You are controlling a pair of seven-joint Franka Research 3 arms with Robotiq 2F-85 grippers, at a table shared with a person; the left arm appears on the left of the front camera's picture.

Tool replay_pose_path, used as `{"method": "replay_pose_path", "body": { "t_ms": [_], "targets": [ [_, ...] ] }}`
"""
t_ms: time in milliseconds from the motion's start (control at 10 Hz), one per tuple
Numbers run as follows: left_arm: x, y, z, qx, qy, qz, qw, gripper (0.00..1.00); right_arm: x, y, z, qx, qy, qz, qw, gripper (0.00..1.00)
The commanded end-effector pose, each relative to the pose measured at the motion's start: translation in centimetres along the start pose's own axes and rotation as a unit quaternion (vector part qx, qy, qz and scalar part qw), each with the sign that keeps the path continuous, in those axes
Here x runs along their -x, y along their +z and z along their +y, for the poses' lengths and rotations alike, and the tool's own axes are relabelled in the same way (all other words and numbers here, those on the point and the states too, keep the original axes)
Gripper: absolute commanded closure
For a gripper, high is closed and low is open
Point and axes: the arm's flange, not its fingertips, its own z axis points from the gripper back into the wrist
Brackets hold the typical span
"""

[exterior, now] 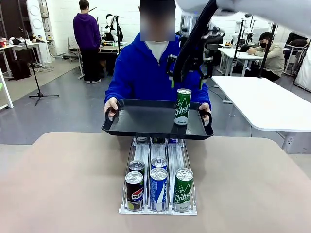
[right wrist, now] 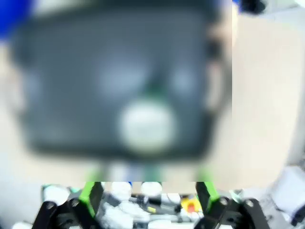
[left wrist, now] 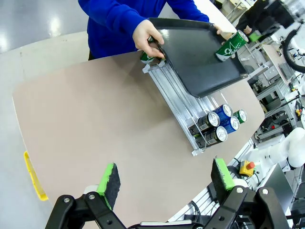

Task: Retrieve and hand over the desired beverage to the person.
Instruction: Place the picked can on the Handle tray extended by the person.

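Observation:
The person [exterior: 146, 73] in a blue hoodie stands at the far side and holds a black tray [exterior: 141, 119] with both hands over the far end of the can rack [exterior: 158, 209]. A green can [exterior: 182, 107] stands upright on the tray's right part. My right gripper [exterior: 186, 82] hangs open just above that can, apart from it. In the blurred right wrist view the can's top [right wrist: 147, 125] lies beyond the spread right gripper [right wrist: 147, 193]. My left gripper [left wrist: 165, 177] is open and empty, high over the table and far from the tray [left wrist: 200, 52] and the can [left wrist: 231, 46].
The rack's front row holds a black can [exterior: 134, 191], a blue can [exterior: 158, 188] and a green can [exterior: 183, 189], with more behind. A white table [exterior: 267, 102] stands at the right. A yellow piece [left wrist: 31, 176] sits at the table edge.

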Motion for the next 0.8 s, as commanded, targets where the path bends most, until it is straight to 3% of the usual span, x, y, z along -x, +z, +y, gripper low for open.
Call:
{"method": "replay_pose_path", "body": {
  "t_ms": [0, 200, 300, 700],
  "targets": [
    [0.1, 0.0, 0.2, 0.009, -0.012, -0.007, 1.000, 0.00, 6.8, 2.3, -4.2, -0.003, 0.091, -0.010, 0.996, 0.00],
    [0.1, 0.0, 0.2, 0.009, -0.012, -0.007, 1.000, 0.00, 11.5, 3.2, -8.6, -0.006, 0.204, -0.024, 0.979, 0.00],
    [0.1, 0.0, 0.2, 0.009, -0.012, -0.007, 1.000, 0.00, 13.5, 3.3, -11.8, -0.037, 0.265, -0.031, 0.963, 0.00],
    [0.1, 0.0, 0.2, 0.009, -0.012, -0.007, 1.000, 0.00, 15.9, 0.0, -16.8, -0.083, 0.264, -0.021, 0.961, 0.00]
  ]
}}
